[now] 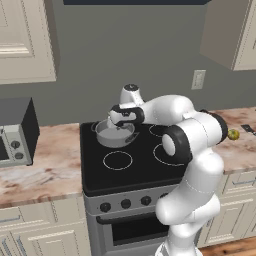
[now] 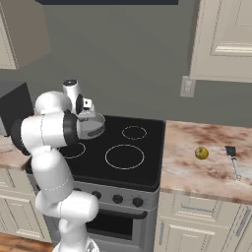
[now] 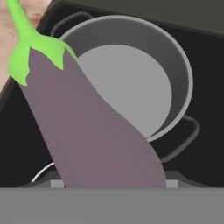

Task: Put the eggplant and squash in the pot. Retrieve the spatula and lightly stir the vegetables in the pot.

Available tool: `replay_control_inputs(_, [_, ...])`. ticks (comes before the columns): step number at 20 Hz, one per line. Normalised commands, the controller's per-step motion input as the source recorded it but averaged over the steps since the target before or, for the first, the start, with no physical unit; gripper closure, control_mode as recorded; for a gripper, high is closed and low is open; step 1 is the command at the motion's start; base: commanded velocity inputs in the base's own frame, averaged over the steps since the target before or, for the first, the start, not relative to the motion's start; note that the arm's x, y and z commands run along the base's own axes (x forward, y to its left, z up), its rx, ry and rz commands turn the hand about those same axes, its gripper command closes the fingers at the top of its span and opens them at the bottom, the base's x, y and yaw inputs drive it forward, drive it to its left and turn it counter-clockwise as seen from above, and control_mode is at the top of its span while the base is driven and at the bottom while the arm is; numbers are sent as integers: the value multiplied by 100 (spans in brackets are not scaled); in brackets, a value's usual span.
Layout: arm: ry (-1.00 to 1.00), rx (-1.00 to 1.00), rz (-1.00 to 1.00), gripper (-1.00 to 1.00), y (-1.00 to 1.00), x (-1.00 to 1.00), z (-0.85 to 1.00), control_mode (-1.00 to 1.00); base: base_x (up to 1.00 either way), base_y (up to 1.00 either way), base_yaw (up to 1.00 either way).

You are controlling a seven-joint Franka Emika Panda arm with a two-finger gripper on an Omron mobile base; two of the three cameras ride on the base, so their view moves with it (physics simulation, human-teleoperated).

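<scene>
In the left base view the white arm (image 1: 192, 150) rises from the lower right and bends toward the centre of the frame, where the claw (image 1: 122, 123) hangs just over the pot (image 1: 115, 134). The pot sits on the upper left burner of the black stove (image 1: 130, 160). At the right edge, the squash (image 1: 233, 134) lies on the marbled worktop (image 1: 240, 150), well apart from the pot.

In the right base view the arm stands at the left, its claw (image 2: 87, 116) above the pot (image 2: 93, 127) at the upper left of the stove top. On the worktop at right the squash (image 2: 201, 153) rests near the spatula (image 2: 233, 158) — the two are apart, not touching.

In the hand view the eggplant (image 3: 94, 131) runs from the green stem at the upper left down to the bottom centre, held in the claw — the fingertips show on either side of its purple body. Behind it the pot (image 3: 179, 65) shows a bare grey floor, one handle at the lower right.
</scene>
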Motion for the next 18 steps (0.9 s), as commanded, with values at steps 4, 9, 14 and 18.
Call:
replay_control_inputs(4, [0, 0, 0, 100, 0, 15, -29, -100, 0, 0, 0])
replay_control_inputs(9, [0, 0, 0, 100, 0, 16, -24, -100, 0, 0, 0])
replay_control_inputs(14, [0, 0, 0, 100, 1, 32, -3, -100, 0, 0, 0])
replay_control_inputs(18, [2, 0, 0, 100, 2, 32, -9, -100, 0, 0, 0])
